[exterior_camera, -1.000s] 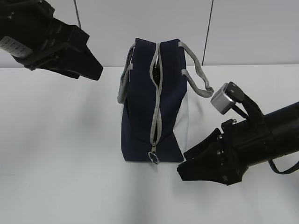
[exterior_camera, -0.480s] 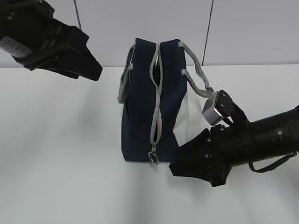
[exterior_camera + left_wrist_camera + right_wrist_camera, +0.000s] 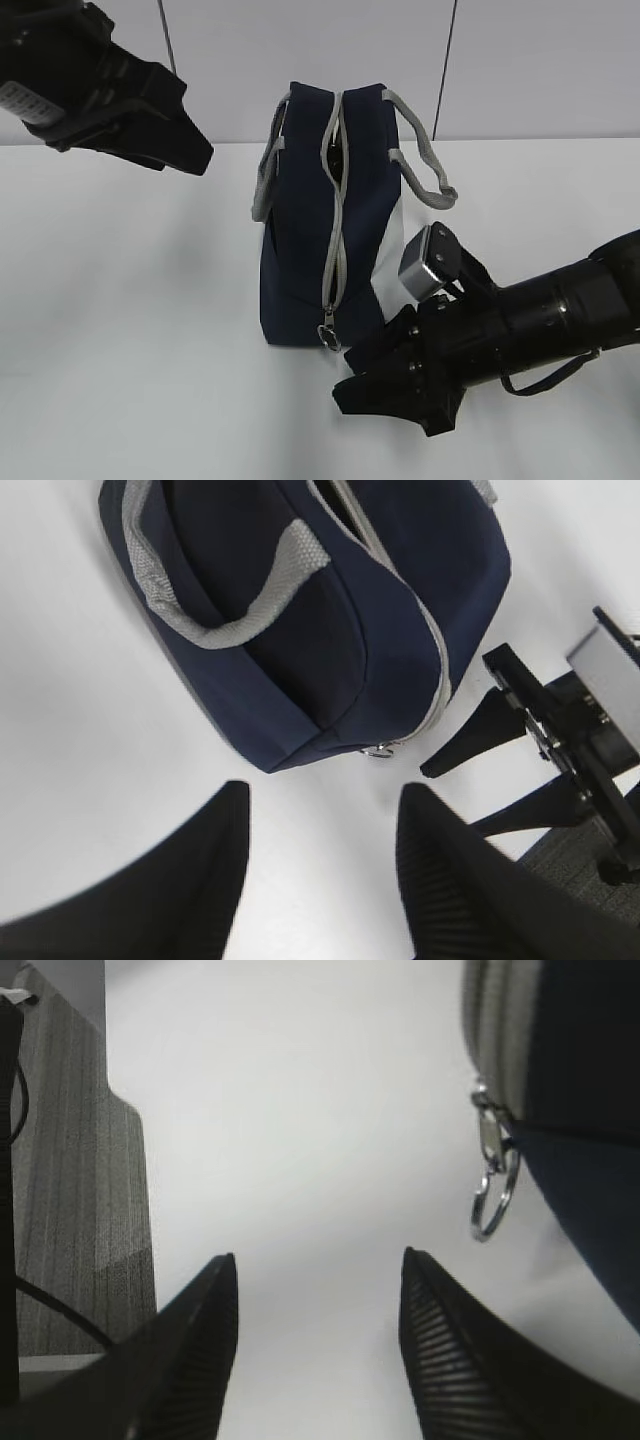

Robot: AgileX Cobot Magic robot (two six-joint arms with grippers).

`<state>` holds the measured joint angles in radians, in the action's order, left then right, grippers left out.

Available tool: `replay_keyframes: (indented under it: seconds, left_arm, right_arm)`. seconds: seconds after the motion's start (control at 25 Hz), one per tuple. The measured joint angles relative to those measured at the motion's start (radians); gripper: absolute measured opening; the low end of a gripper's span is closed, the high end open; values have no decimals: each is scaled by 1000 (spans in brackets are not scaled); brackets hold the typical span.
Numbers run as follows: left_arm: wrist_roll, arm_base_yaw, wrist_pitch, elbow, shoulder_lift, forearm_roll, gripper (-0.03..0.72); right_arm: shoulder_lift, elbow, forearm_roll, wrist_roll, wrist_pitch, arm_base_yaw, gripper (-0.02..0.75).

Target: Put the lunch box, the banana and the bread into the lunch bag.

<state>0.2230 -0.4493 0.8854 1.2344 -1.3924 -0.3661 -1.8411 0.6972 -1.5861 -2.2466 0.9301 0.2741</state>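
The navy lunch bag (image 3: 300,230) stands upright on the white table, and its grey zipper (image 3: 334,230) is shut except for a short gap near the top. The metal ring pull (image 3: 329,336) hangs at the zipper's low front end. My right gripper (image 3: 347,383) is open and empty, low on the table just right of and in front of the ring pull (image 3: 493,1195). My left gripper (image 3: 198,150) is open and empty, raised to the left of the bag (image 3: 300,630). The lunch box, the banana and the bread are out of view.
Grey webbing handles (image 3: 425,165) droop on both sides of the bag. The table edge and grey floor show at the left of the right wrist view (image 3: 60,1210). A pale wall stands behind the table.
My right gripper has moved left and down towards the table, from beside the bag's white side panel to just by the ring pull. The left arm has barely moved.
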Motion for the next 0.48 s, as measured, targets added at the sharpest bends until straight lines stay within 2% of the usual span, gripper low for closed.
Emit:
replay_keyframes:
  seconds: [0.48]
  left_arm:
    - [0,0,11,0,0,8,342]
  right_arm:
    - [-66,2,-74,-21,25,23,386]
